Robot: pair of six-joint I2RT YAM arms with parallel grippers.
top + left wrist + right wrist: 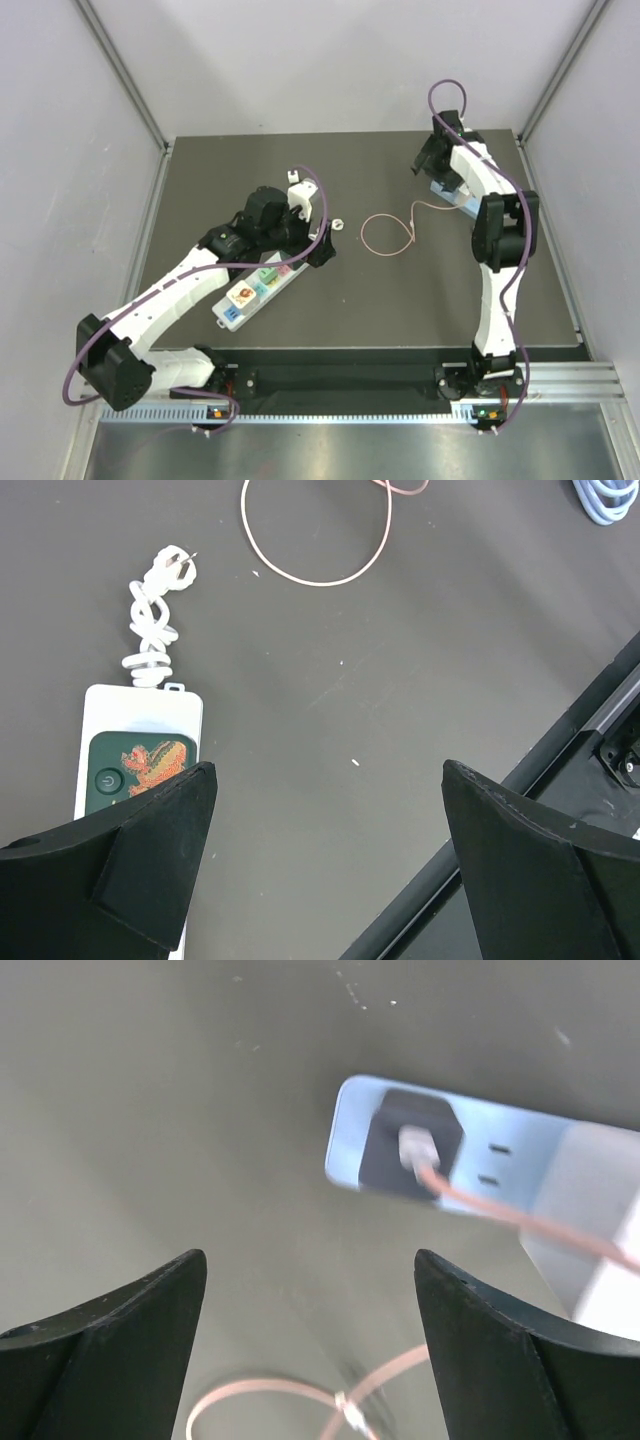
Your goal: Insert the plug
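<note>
Both pincers are open and empty.

Right pincer (308, 1290): jaws spread wide, hovering over the pale-blue plastic power strip (520, 1145), not touching it. The small white plug (400, 1140) sits in the strip's end socket. Its thin pink cable (520, 1212) trails off to a loose loop on the dark grey table mat (350, 680). The view is blurred, so I cannot tell whether the plug is fully home.

Left pincer (328, 780): spread above the white power strip with coloured stickers (140, 710), well apart from the blue one. One finger is over its near end; they do not touch.

Judgement: the insertion looks made, or nearly so, and seating needs checking. If the plug stands proud, I should close the right jaws and press squarely down on it. Otherwise I lift straight up, clear of the cable.
</note>
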